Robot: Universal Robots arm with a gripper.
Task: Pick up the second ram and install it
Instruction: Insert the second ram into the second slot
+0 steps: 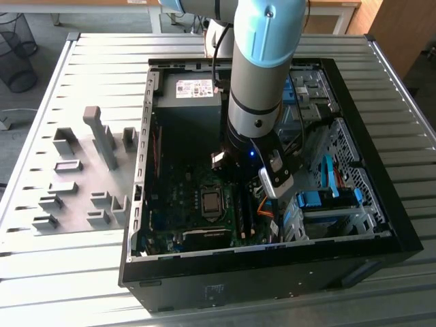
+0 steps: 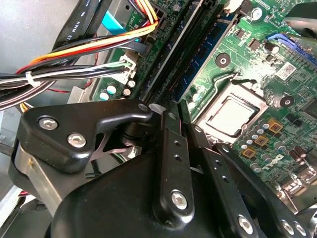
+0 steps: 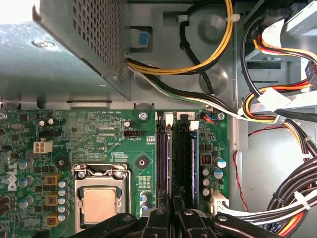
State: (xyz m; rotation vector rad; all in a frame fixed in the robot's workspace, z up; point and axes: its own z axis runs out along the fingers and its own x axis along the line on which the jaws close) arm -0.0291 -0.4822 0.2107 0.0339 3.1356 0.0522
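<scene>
My black pincer (image 3: 173, 218) hangs low inside the open black computer case (image 1: 381, 225), right over the green motherboard (image 3: 99, 134), its fingers drawn together on the top edge of the thin blue memory stick (image 3: 194, 166), the second ram. The stick stands upright in the slot nearer the processor socket, beside the empty black memory slots (image 3: 163, 163). To seat it well I judge I should press straight down, evenly along its length, without tilting toward the silver processor socket (image 3: 99, 203).
</scene>
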